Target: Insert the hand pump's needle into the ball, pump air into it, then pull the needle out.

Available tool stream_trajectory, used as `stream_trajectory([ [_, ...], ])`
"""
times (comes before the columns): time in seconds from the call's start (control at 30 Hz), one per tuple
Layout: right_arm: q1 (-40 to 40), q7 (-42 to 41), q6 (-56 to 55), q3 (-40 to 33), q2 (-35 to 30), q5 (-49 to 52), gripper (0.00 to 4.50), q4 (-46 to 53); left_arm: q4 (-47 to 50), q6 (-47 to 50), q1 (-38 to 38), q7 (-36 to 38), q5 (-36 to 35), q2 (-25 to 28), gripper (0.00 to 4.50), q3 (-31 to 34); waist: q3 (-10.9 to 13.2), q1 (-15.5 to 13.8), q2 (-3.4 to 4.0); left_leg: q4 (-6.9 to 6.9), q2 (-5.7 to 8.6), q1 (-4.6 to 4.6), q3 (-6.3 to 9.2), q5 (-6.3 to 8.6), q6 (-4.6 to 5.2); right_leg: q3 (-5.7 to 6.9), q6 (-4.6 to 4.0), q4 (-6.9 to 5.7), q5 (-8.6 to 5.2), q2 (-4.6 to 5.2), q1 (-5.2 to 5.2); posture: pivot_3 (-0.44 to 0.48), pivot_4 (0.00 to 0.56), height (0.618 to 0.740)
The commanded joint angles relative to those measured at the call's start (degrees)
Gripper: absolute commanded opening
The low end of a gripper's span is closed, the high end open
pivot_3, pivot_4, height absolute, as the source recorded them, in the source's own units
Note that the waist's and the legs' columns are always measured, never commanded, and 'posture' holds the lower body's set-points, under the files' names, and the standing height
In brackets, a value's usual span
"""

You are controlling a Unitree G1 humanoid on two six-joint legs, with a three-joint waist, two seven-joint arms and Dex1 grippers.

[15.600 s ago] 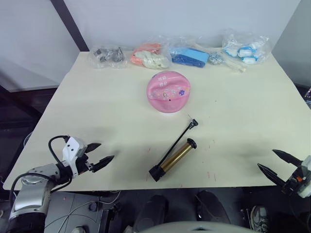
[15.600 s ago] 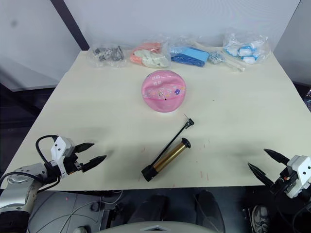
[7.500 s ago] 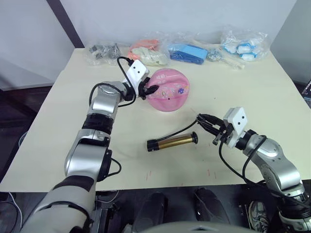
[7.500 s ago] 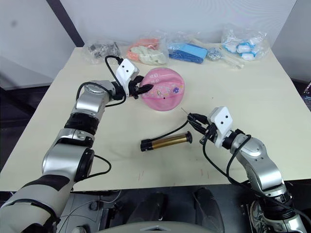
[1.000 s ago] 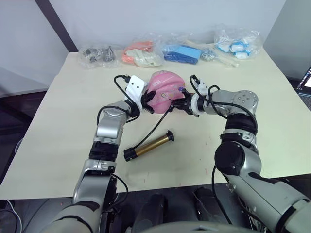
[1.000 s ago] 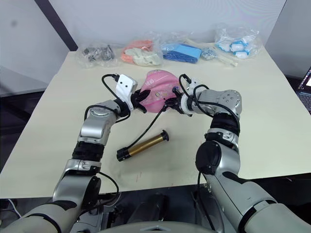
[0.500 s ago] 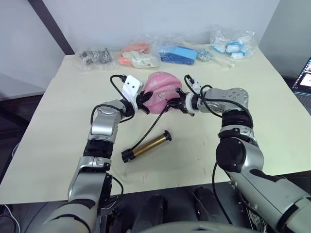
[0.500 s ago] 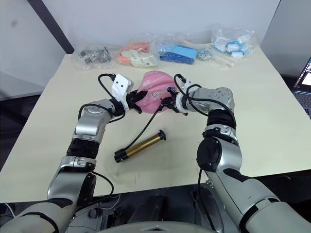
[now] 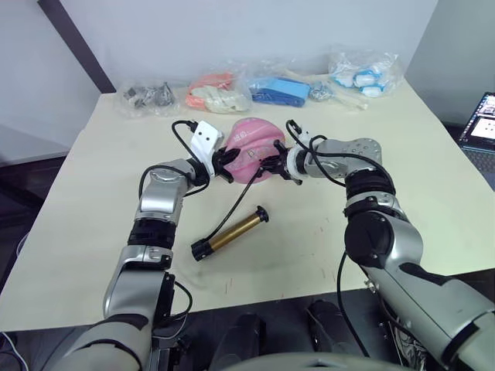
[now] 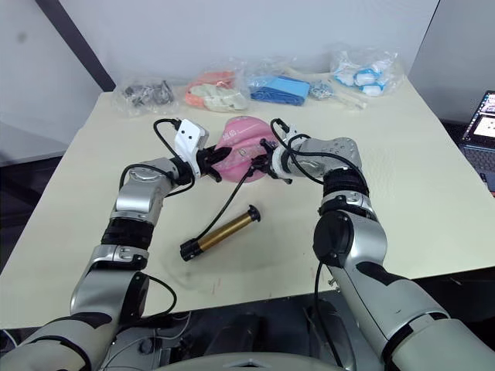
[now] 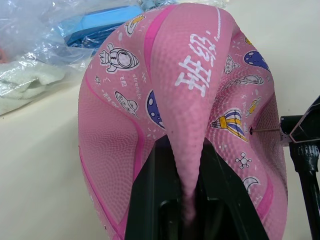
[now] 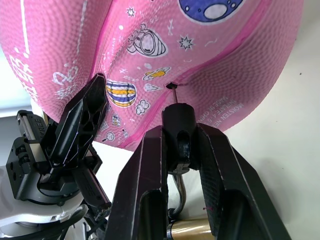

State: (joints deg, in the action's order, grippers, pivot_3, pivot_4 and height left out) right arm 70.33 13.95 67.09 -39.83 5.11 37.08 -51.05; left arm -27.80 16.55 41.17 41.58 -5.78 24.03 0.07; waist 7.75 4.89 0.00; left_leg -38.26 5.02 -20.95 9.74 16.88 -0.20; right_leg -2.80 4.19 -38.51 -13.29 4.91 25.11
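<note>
Right wrist view: needle point(image 12: 172, 93) at ball point(image 12: 165, 50) valve.

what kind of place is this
Probably a lab or test room: a plain cream table against a bare wall, plastic-bagged items lined along its back edge, and a laptop off to the side.

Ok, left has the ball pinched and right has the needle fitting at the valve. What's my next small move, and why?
Probably ease the right gripper straight forward along the needle. Its tip sits at the small dark valve hole on the ball, with most of the pin still bare outside. The left gripper pinches a fold of the ball, bracing it. Keep the push short and in line, since the pin looks thin.
</note>
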Motion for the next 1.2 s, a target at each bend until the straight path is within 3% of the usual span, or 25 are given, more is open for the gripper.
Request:
stream_trajectory([
  [0.03, 3.53, -1.49, -7.22, 0.34, -0.55, 0.88, 0.35, -0.89, -1.81, 2.42, -3.40, 7.93, -0.21, -2.36, 0.01, -6.18, -0.02, 0.08, 0.01, 0.01, 0.00, 0.02, -0.01, 0.00, 0.00, -0.01, 0.00, 0.00, 0.00, 0.00, -0.01, 0.000, 0.150, 0.740],
  [0.93, 7.45, -2.43, -19.42, 0.55, -0.31, 1.73, 0.35, -12.57, -0.57, 3.59, -5.52, 8.34, -0.52, -2.15, 0.01, -6.40, -0.80, 0.73, 0.03, 0.18, -0.12, 0.20, -0.07, 0.01, 0.00, -0.11, -0.01, 0.05, 0.00, -0.12, -0.05, 0.000, 0.150, 0.740],
  [1.2, 5.38, -6.24, -16.84, 5.31, -0.94, -0.55, 0.35, -10.27, -1.65, 2.98, -5.16, 7.57, -0.11, -2.27, 0.01, -6.05, -1.16, 0.80, 0.06, 0.21, -0.19, 0.23, -0.09, 0.02, 0.01, -0.15, 0.00, 0.09, 0.00, -0.22, -0.06, 0.000, 0.150, 0.740],
])
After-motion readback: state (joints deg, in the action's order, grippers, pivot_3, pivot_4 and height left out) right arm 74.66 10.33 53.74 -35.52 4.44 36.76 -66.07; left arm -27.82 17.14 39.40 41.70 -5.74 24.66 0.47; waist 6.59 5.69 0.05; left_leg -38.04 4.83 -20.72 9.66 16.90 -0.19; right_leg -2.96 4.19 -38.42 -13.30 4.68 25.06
